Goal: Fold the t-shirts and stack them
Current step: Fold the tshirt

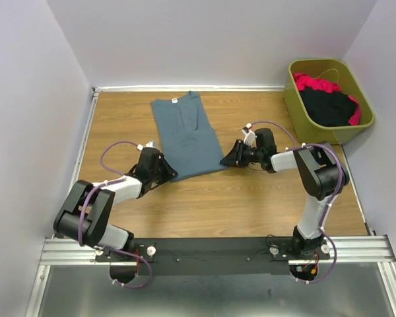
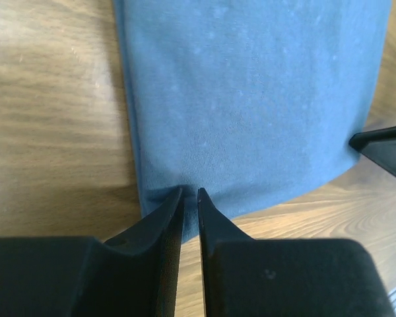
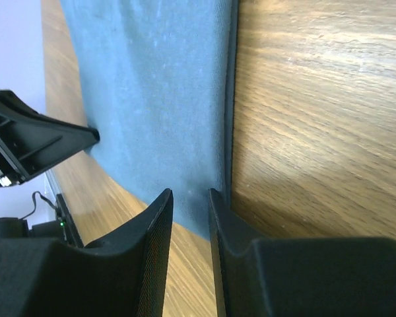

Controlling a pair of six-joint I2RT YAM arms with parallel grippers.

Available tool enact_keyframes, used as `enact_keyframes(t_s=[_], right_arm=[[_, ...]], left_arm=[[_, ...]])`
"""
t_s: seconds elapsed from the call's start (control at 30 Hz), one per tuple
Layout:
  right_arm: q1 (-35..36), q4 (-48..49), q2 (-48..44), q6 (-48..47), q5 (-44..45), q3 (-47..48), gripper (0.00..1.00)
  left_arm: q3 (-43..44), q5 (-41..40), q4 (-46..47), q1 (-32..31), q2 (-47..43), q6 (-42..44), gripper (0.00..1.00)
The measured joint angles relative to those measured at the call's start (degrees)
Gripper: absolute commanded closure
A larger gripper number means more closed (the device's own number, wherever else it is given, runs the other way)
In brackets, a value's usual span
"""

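A slate-blue t-shirt, folded into a long strip with its white neck label at the far end, lies on the wooden table. My left gripper sits low at the shirt's near left corner. In the left wrist view the shirt fills the top, and the gripper has its tips on the hem, a thin slit apart. My right gripper is at the near right corner. In the right wrist view its jaws stand narrowly open, over the near hem just left of the shirt's right edge. A black t-shirt and a red-pink t-shirt lie in the bin.
The olive-green bin stands at the table's far right corner. White walls close the table on the left, back and right. Bare wood stretches between the shirt and the arm bases.
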Motion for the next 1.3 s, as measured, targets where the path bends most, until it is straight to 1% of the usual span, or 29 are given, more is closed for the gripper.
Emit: enact_keyframes(t_s=[0.13, 0.27, 0.37, 0.43, 0.47, 0.5, 0.57, 0.7, 0.8, 0.9, 0.93, 1.0, 1.03, 1.1, 1.3], right_arm=[[-0.83, 2.25, -0.24, 0.57, -0.15, -1.31, 0.65], [-1.11, 0.50, -2.75, 0.57, -0.11, -1.25, 0.64], [-1.01, -0.96, -5.42, 0.87, -0.37, -0.13, 0.60], [-0.33, -1.36, -6.95, 1.55, -1.38, 2.21, 0.57], [0.46, -1.27, -7.43, 2.12, -2.12, 3.80, 0.54], [1.38, -0.98, -7.63, 2.32, -2.69, 5.22, 0.53], [3.65, 0.15, -7.63, 3.45, -3.50, 7.32, 0.52], [9.99, 4.26, -5.99, 6.58, -5.11, 8.59, 0.52], [13.35, 7.65, -1.09, 8.98, -5.97, 9.03, 0.52], [14.34, 10.49, 4.52, 11.21, -6.32, 9.01, 0.53], [14.40, 11.67, 6.84, 11.98, -6.29, 8.79, 0.53], [14.38, 13.00, 10.73, 13.07, -6.27, 8.31, 0.53], [14.36, 14.05, 12.35, 14.16, -6.82, 8.07, 0.54], [14.14, 16.33, 13.25, 15.10, -7.74, 8.09, 0.54], [14.21, 17.31, 12.11, 15.78, -7.58, 7.34, 0.52]], left_arm=[[-2.19, -0.87, 0.35, 0.00, -2.54, -2.08, 0.77], [-2.29, -2.82, -4.55, 0.00, -8.17, -2.08, 0.76], [-1.03, -4.61, -8.59, 0.00, -12.74, -1.49, 0.75], [0.98, -6.38, -12.24, 0.00, -16.28, -0.59, 0.72], [1.90, -7.26, -13.79, 0.00, -17.90, 0.07, 0.71], [2.99, -8.07, -15.28, 0.00, -19.45, 0.50, 0.68], [4.61, -9.86, -17.46, 0.00, -22.36, 1.62, 0.64], [8.57, -14.78, -23.85, 0.00, -30.62, 4.37, 0.55], [10.91, -18.32, -27.43, 0.00, -37.46, 6.36, 0.45], [12.11, -21.07, -29.14, 0.00, -43.65, 7.89, 0.37], [12.20, -21.86, -29.68, 0.00, -45.22, 8.44, 0.28], [12.20, -22.93, -30.99, 0.00, -48.35, 9.03, 0.22], [12.20, -23.56, -31.71, 0.00, -49.75, 9.38, 0.13], [12.07, -24.65, -32.65, 0.00, -52.78, 9.86, 0.02], [10.29, -27.28, -34.29, 0.00, -61.96, 10.49, 0.01]])
